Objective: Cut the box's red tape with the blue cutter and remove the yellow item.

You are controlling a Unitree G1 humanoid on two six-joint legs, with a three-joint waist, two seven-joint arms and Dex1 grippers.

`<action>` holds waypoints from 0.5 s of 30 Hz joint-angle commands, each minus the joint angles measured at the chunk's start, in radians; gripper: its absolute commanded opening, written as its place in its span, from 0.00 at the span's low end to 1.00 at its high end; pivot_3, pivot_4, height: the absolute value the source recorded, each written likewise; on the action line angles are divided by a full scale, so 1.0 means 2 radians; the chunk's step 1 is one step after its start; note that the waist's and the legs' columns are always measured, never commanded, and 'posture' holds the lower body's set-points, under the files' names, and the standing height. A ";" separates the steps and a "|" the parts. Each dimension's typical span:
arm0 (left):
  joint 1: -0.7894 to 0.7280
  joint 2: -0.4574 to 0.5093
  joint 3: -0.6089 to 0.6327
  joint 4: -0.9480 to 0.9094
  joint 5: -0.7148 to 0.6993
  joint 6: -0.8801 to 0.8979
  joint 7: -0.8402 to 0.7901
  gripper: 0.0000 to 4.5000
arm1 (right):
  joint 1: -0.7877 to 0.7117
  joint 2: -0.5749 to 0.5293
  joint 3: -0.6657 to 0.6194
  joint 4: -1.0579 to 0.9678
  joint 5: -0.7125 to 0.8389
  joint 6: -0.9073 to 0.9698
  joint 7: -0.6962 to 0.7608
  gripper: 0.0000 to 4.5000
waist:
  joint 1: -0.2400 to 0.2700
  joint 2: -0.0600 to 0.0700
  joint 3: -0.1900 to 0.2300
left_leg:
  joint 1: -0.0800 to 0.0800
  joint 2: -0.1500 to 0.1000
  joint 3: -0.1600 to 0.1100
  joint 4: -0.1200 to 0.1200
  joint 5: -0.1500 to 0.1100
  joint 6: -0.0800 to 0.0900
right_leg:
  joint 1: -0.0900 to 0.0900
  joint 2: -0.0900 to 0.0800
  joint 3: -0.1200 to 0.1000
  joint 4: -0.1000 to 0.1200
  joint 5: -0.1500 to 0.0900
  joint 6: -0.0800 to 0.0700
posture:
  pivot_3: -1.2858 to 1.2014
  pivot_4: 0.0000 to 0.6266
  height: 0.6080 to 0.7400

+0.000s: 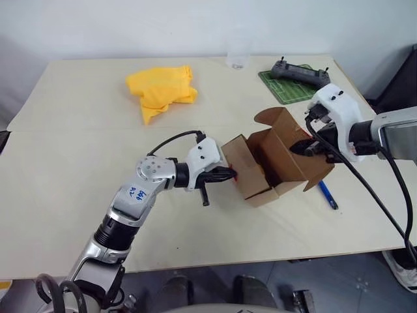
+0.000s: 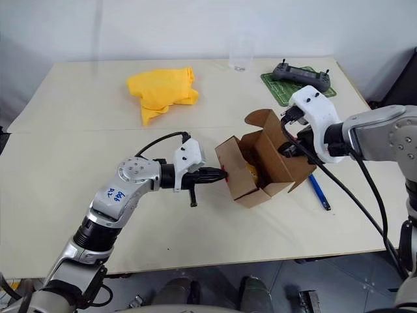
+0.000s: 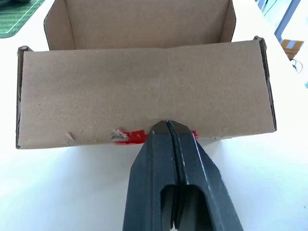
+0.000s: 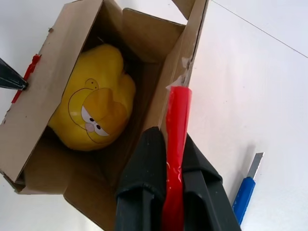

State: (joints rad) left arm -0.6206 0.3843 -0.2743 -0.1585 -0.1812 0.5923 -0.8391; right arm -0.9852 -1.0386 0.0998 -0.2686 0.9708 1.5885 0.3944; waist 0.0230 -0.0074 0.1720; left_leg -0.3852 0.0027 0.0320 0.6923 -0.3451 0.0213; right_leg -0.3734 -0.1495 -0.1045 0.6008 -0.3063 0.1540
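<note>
— Sitting deep in the open box [image 4: 57, 91] on the table [image 1: 78, 195] was the yellow item [image 4: 94, 113], a rounded, soft-looking lump, probably light.

— And the claws?

— The left claw [image 3: 168, 126], pressed together, touched the box's outer wall at the red tape [image 3: 130, 136]; the right claw [image 4: 175, 144] was clamped on a red-taped flap (blue cutter [image 4: 245, 190] lying beside). I'd pinch the lump's crown from above.

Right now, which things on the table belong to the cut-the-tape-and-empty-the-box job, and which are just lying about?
Job:
- box, open
- red tape: a strip in the shut right gripper; a remnant at the shut left gripper
- yellow item inside the box
- blue cutter, lying on the table

Lying about:
- yellow cloth
- green mat with controller
- clear cup
</note>
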 commanded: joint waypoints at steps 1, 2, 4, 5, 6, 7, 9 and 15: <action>0.016 0.009 -0.018 0.018 0.013 0.023 0.008 0.00 | 0.025 0.003 0.025 -0.012 0.013 0.013 0.019 0.01 | 0.000 0.000 0.000 | 0.000 0.000 0.000 0.000 0.000 0.000 | 0.000 0.000 0.000 0.000 0.000 0.000 | 0.52 0.24 1.00; 0.016 0.008 -0.017 0.018 0.013 0.022 0.010 0.00 | 0.025 0.002 0.026 -0.014 0.010 0.013 0.020 0.01 | 0.000 0.000 0.000 | 0.000 0.000 0.000 0.000 0.000 0.000 | 0.000 0.000 0.000 0.000 0.000 0.000 | 0.52 0.24 1.00; 0.018 0.006 -0.016 0.019 0.012 0.024 0.015 0.00 | 0.026 0.005 0.027 -0.017 0.007 0.013 0.021 0.01 | 0.000 0.000 -0.001 | 0.000 0.000 0.000 0.000 0.000 0.000 | 0.000 0.000 0.000 0.000 0.000 0.000 | 0.52 0.24 1.00; 0.019 0.005 -0.016 0.022 0.012 0.023 0.016 0.00 | 0.025 0.008 0.026 -0.019 0.007 0.013 0.022 0.01 | 0.000 0.000 -0.001 | 0.000 0.000 0.000 0.000 0.000 0.000 | 0.000 0.000 0.000 0.000 0.000 0.000 | 0.52 0.24 1.00; 0.020 0.004 -0.016 0.025 0.013 0.021 0.018 0.00 | 0.025 0.009 0.026 -0.022 0.008 0.013 0.023 0.01 | 0.000 0.000 -0.001 | 0.000 0.000 0.000 0.000 0.000 0.000 | 0.000 0.000 0.000 0.000 0.000 0.000 | 0.52 0.24 1.00; 0.020 0.003 -0.016 0.029 0.014 0.022 0.021 0.00 | 0.025 0.010 0.026 -0.026 0.010 0.013 0.024 0.01 | 0.000 0.000 -0.001 | 0.000 0.000 0.000 0.000 0.000 0.000 | 0.000 0.000 0.000 0.000 0.000 0.000 | 0.52 0.24 1.00; 0.022 0.004 -0.018 0.032 0.015 0.023 0.022 0.00 | 0.024 0.011 0.025 -0.033 0.021 0.013 0.025 0.01 | 0.000 0.000 -0.001 | 0.000 0.000 0.000 0.000 0.000 0.000 | 0.000 0.000 0.000 0.000 0.000 0.000 | 0.52 0.24 1.00; 0.036 0.016 -0.019 0.029 0.018 0.031 0.023 0.00 | 0.019 0.006 0.024 -0.058 0.072 0.013 0.032 0.01 | 0.004 0.001 -0.001 | 0.000 0.000 -0.001 0.000 0.000 0.000 | 0.000 0.000 0.000 0.000 0.000 0.000 | 0.52 0.24 1.00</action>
State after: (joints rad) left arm -0.5905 0.3898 -0.2769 -0.1536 -0.1847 0.6013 -0.8034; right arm -0.9765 -1.0226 0.1001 -0.3628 1.0571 1.5692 0.4384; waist 0.0309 -0.0061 0.1702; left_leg -0.3852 0.0017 0.0282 0.6922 -0.3452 0.0211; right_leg -0.3724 -0.1498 -0.1052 0.6008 -0.3062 0.1540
